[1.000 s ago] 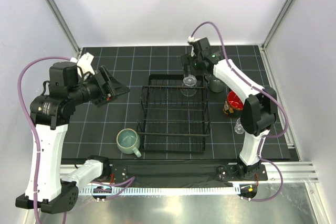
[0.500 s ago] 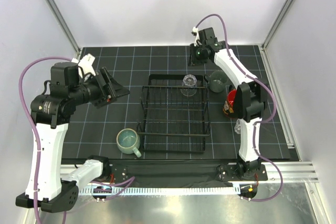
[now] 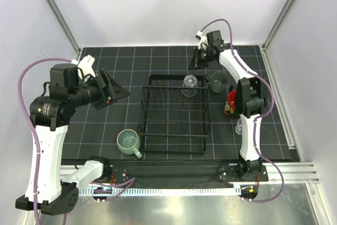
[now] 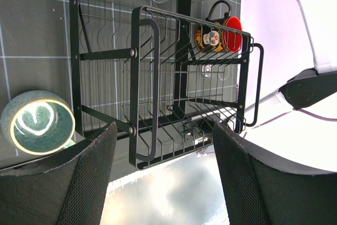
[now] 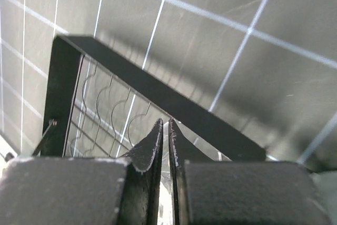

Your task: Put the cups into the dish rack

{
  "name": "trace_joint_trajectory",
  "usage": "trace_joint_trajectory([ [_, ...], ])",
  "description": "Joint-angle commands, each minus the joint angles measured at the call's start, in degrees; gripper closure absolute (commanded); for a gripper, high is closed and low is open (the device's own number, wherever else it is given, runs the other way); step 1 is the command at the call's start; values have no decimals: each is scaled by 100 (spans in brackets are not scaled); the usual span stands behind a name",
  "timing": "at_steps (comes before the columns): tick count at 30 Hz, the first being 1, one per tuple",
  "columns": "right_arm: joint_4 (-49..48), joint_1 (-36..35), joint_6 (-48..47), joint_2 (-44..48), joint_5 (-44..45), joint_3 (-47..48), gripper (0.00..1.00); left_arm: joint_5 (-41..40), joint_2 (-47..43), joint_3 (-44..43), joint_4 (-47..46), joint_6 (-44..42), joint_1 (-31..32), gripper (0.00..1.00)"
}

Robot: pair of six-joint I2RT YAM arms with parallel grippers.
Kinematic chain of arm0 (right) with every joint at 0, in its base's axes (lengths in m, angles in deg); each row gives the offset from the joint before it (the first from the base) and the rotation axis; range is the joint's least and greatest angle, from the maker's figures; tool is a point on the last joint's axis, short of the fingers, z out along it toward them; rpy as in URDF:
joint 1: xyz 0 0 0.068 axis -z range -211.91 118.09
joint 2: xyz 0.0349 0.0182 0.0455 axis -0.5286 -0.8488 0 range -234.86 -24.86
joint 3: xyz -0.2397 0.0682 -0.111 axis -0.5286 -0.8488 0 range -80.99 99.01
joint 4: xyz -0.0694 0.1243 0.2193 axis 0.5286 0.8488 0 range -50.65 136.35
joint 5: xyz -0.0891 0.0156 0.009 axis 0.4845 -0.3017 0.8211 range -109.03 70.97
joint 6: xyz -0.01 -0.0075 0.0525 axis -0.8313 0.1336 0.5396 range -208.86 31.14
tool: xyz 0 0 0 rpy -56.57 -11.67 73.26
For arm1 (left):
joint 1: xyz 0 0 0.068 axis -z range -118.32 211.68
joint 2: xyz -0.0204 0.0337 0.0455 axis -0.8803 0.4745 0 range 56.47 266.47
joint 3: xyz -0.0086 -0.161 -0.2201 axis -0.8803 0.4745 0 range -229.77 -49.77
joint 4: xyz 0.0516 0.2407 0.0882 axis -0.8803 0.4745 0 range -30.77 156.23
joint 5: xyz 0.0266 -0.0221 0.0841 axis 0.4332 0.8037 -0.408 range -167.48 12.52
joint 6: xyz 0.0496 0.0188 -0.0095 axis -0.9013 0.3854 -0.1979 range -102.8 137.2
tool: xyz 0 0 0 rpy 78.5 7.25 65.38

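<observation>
Our right gripper (image 3: 196, 60) has drawn back beyond the dish rack (image 3: 174, 117), fingers pressed together, empty; the clear glass (image 3: 189, 82) sits inside. Our left gripper (image 3: 112, 90) gapes wide, holding nothing.

Mid-surface: black wire dish rack (image 3: 175, 114), holding a clear glass (image 3: 189, 82) in its far right corner. Off near left corner: speckled pale-green mug (image 3: 128, 142), upright. Along right side: dark grey-green mug (image 3: 218, 81), red-lined skull-print cup (image 3: 233, 103), second glass (image 3: 239, 126).

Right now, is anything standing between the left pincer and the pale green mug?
Nothing visible does. The left pincer is open and aimed at the rack. The pale green mug stands beside the rack's near left corner, off to one side, with only mat between them.
</observation>
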Motion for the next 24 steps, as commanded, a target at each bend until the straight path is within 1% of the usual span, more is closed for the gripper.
trace_joint_trajectory([
  [1,-231,-59,-88,178,-585,-466,92,91,-25,-34,-67,-31,13,28],
  [11,-468,-76,-44,503,-980,-1311,92,206,10,45,-155,-49,4,28],
  [17,-530,-94,-70,872,-1068,-1997,93,276,-34,195,-269,13,4,28],
  [21,-749,-129,8,1083,-1077,-2419,93,294,-43,256,-322,39,4,28],
  [24,-653,-120,26,1057,-1121,-2271,93,355,-34,274,-340,66,13,29],
])
